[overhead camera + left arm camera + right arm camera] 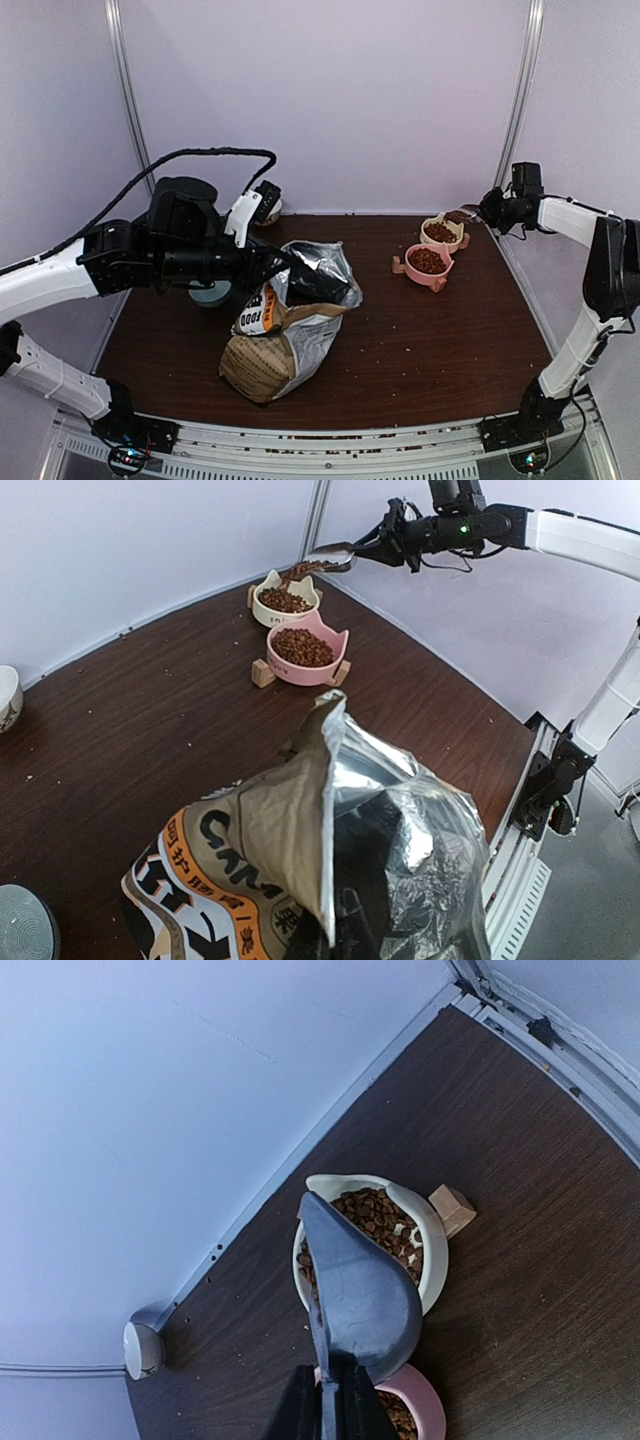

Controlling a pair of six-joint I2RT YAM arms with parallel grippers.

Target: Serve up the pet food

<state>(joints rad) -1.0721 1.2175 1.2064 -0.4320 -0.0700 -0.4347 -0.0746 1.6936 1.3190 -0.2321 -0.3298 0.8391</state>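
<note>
- Nearest the arm bases, the brown kraft bag (285,340) sits slumped on the dark desk (420,350), with its silver-lined mouth pulled open.
- The left tool (300,280) is clamped together on the bag's upper rim. Its wrist camera looks down over the foil edge, so the fingers themselves are hidden there.
- A round grey-teal dish (210,293) lies just beside the bag, under the left arm.
- A few loose pellets are scattered over the desk.
- Further back on the right, a pink bowl (305,673) on small wooden feet holds a heap of pet food (303,647).
- Just behind it, touching or nearly so, a cream bowl (432,1250) is filled with the same reddish-brown kibble.
- The right tool (330,1410) is closed tight on the handle of a grey scoop (365,1290). The scoop is tipped nose-down over the cream bowl, with kibble at its lip.
- Far left, by the back wall, stands a small white bowl (268,212).
</note>
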